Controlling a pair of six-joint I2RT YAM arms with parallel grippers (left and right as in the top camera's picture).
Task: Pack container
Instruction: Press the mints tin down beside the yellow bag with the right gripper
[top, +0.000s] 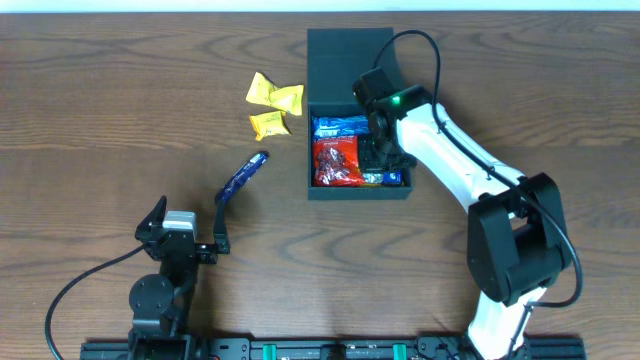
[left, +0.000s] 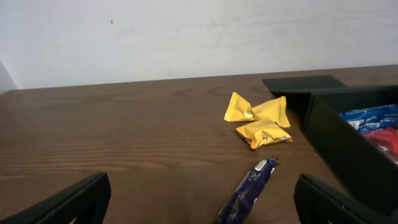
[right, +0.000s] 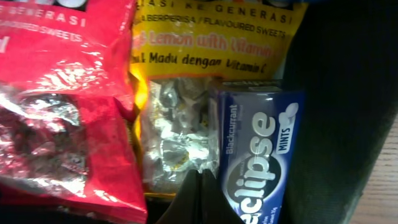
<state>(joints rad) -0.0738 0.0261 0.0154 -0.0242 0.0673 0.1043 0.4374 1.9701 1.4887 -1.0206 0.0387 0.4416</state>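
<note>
One arm reaches into the container (top: 358, 192), right claw (right: 199, 179) closed, seemingly empty; left claw (top: 189, 210) rests spread wide.

The overhead camera looks straight down on the whole table (top: 120, 100), from well above. The left wrist camera sits low at the near left, facing far and slightly right; it shares the yellow packets (left: 258, 118) and the container (left: 348, 149) with overhead. The right wrist camera hangs very close above the container's contents.
</note>
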